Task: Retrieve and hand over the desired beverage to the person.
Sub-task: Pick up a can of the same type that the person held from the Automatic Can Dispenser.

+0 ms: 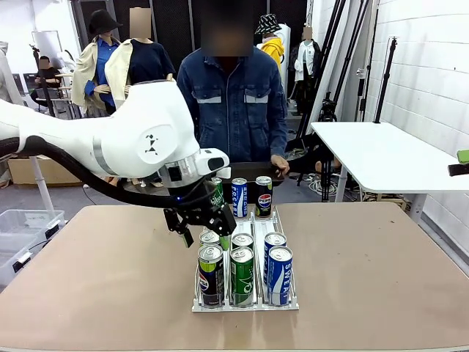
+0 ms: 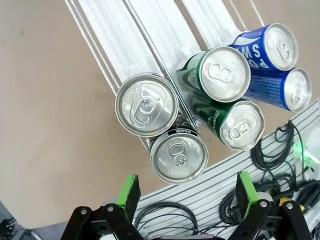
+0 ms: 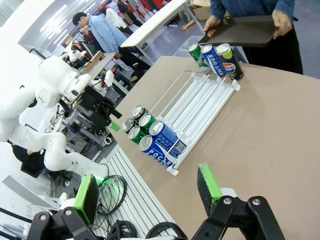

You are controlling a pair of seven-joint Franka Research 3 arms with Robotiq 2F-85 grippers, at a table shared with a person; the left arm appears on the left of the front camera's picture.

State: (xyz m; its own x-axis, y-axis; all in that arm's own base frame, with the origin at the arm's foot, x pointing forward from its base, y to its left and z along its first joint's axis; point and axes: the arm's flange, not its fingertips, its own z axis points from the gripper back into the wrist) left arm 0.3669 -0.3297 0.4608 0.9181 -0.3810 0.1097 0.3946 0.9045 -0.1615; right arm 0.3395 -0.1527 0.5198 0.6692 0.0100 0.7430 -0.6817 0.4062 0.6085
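The person (image 1: 234, 95) wears a blue denim button jacket with chest pockets and stands at the far side of the table (image 1: 366, 271), beyond the left gripper (image 1: 207, 238), holding a dark tray (image 1: 249, 170) at the table's edge. The beverages are cans (image 1: 242, 275) in a clear three-lane rack (image 1: 245, 305). Six are clustered right below the left gripper. Three more stand at the rack's far end, between that gripper and the person: a green can (image 1: 218, 192), a blue can (image 1: 239, 196) and a Pepsi can (image 1: 264, 195). The left gripper hovers over the near cluster with jaws spread wide, gripping nothing. In its wrist view a dark can (image 2: 178, 155) sits just ahead of its green pads (image 2: 129, 192), and they are not touching it. The right gripper (image 3: 147, 192) is equally wide and empty, well back from the rack.
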